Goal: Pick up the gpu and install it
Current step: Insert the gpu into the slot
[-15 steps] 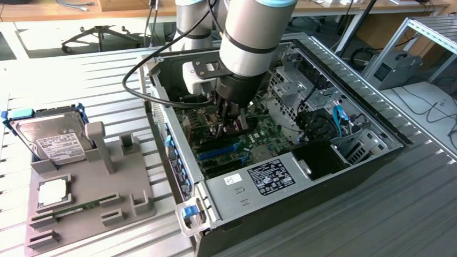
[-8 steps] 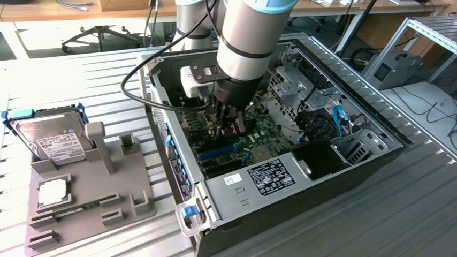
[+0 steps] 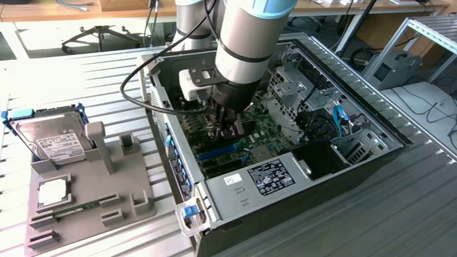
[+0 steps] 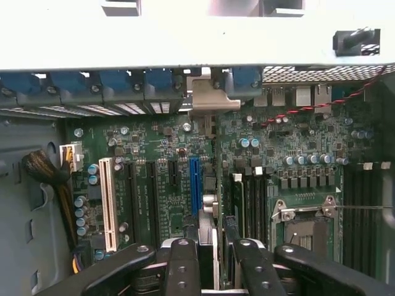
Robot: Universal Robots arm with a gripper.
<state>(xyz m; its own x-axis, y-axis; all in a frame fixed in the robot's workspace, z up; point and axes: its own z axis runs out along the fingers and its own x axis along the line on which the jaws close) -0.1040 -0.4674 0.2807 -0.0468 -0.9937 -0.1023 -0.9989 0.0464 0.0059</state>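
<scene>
Standing edge-on between the gripper (image 4: 210, 259) fingers, the gpu (image 4: 207, 185) meets the motherboard (image 4: 154, 179).

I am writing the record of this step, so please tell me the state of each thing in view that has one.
gripper: shut on the gpu.
gpu: held edge-on over the motherboard.
computer case: side open.
hard drive: resting in the grey holder.
memory stick: lying in the holder.
</scene>
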